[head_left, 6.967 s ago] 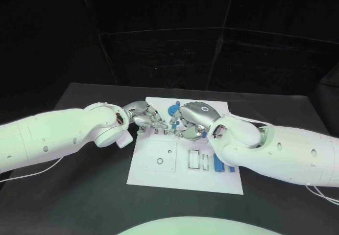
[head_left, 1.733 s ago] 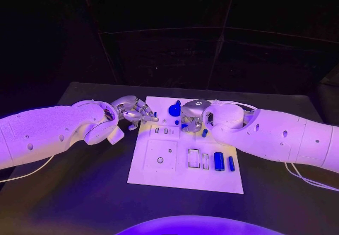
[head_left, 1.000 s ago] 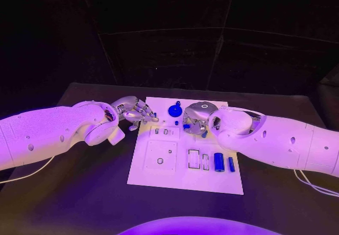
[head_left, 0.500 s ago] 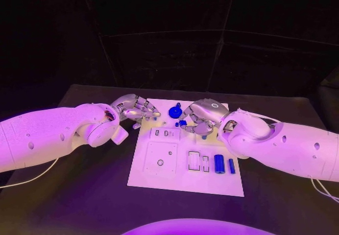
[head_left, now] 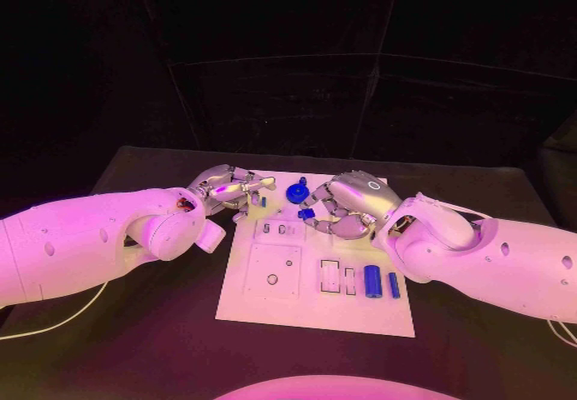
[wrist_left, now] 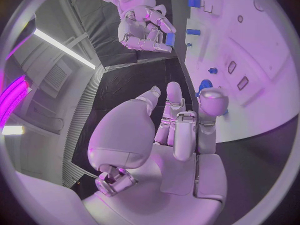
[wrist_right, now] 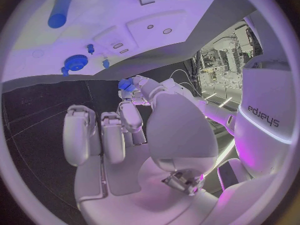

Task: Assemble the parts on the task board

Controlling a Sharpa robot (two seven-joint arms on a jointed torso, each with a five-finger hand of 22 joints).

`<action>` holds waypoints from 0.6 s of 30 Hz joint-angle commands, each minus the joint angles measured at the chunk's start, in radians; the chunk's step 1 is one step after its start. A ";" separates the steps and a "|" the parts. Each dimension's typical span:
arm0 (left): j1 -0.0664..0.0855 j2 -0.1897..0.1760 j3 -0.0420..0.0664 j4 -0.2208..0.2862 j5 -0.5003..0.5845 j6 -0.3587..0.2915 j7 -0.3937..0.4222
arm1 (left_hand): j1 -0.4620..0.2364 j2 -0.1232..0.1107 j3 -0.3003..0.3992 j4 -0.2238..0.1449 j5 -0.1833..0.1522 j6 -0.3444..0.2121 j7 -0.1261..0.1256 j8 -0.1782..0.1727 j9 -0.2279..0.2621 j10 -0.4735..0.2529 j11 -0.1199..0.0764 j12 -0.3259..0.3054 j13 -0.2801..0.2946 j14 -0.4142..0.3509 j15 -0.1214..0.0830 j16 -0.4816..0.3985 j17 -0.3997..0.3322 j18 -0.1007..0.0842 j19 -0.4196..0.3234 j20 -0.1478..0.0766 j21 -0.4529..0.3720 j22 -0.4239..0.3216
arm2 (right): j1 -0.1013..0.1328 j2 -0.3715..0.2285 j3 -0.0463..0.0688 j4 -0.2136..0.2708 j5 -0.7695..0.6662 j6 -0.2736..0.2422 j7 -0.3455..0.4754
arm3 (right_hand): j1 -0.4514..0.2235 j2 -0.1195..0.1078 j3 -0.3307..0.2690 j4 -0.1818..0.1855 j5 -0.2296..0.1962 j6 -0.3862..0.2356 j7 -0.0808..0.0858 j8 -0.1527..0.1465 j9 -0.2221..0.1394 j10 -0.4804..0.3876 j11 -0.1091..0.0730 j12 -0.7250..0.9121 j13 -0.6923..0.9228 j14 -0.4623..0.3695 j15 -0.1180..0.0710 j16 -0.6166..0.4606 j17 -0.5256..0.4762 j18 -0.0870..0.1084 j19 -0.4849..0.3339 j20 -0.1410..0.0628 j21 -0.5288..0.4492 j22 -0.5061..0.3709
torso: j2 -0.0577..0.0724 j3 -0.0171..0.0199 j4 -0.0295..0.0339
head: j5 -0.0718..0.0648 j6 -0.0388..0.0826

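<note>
The white task board (head_left: 361,310) lies in the middle of the black table. My right hand (head_left: 350,205) hovers over the board's far part and pinches a small blue part (head_left: 305,214) at its fingertips. The right wrist view shows that part (wrist_right: 125,84) too, and so does the left wrist view (wrist_left: 169,39). A blue gear (head_left: 297,194) stands on the board's far end, between the two hands. My left hand (head_left: 228,188) hangs at the board's far left edge with its fingers loosely spread, holding nothing I can see. A small blue peg (head_left: 263,201) stands just beyond its fingertips.
A blue cylinder (head_left: 372,282) and a slimmer blue rod (head_left: 393,284) lie on the board's near right, beside rectangular slots (head_left: 331,274). A square recess with a round hole (head_left: 273,277) is at the near left. Black table surrounds the board.
My right hand has turned and drawn slightly back from the gear, still pinching the small blue part. The left hand has shifted only slightly at the board's left edge.
</note>
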 commanded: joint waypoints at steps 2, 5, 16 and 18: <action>-0.005 0.002 0.000 0.008 0.136 0.042 0.070 | -0.034 0.008 -0.004 0.027 0.000 0.001 0.008 -0.015 -0.012 -0.001 0.012 0.009 0.003 0.088 0.009 0.006 0.188 -0.009 0.001 0.010 0.008 0.006 | 0.002 -0.004 0.000 0.014 -0.034 -0.064 0.025 | 0.006 -0.008 0.002 -0.007 0.003 0.024 -0.013 0.015 0.006 0.008 0.001 0.004 0.001 0.102 -0.008 0.004 0.249 -0.001 0.025 -0.006 0.004 0.043 | 0.000 -0.0005 0.0013 | -0.003 -0.002; -0.010 0.003 0.000 0.012 0.152 0.058 0.072 | -0.044 0.011 -0.005 0.036 0.000 0.003 0.008 -0.020 -0.017 -0.002 0.013 0.013 0.004 0.089 0.010 0.008 0.192 -0.010 0.003 0.011 0.013 0.013 | 0.002 -0.006 0.000 0.019 -0.037 -0.066 0.024 | 0.006 -0.009 0.002 -0.008 0.002 0.025 -0.013 0.015 0.006 0.009 0.001 0.004 0.001 0.102 -0.008 0.004 0.249 -0.001 0.025 -0.006 0.004 0.044 | 0.000 -0.0004 0.0010 | -0.003 -0.003; -0.019 0.005 0.000 0.020 0.163 0.096 0.047 | -0.086 0.021 -0.014 0.075 0.000 0.020 0.006 -0.031 -0.032 -0.006 0.013 0.023 0.007 0.089 0.011 0.009 0.194 -0.009 0.002 0.013 0.016 0.017 | 0.002 -0.004 0.000 0.028 -0.056 -0.071 -0.002 | 0.006 -0.014 0.002 -0.012 -0.015 0.027 -0.013 0.015 0.006 0.010 0.001 0.003 0.002 0.102 -0.008 0.004 0.249 -0.001 0.025 -0.007 0.005 0.044 | 0.000 0.0005 0.0010 | -0.004 -0.002; -0.020 0.005 0.000 0.021 0.163 0.103 0.040 | -0.094 0.022 -0.016 0.084 0.001 0.031 0.003 -0.028 -0.032 -0.006 0.010 0.025 0.008 0.089 0.009 0.010 0.195 -0.009 0.002 0.012 0.017 0.018 | 0.002 -0.003 0.000 0.027 -0.060 -0.072 -0.011 | 0.005 -0.015 0.002 -0.013 -0.019 0.027 -0.013 0.015 0.006 0.010 0.001 0.003 0.001 0.102 -0.008 0.004 0.249 -0.001 0.025 -0.007 0.004 0.044 | 0.000 0.0004 0.0008 | -0.004 -0.002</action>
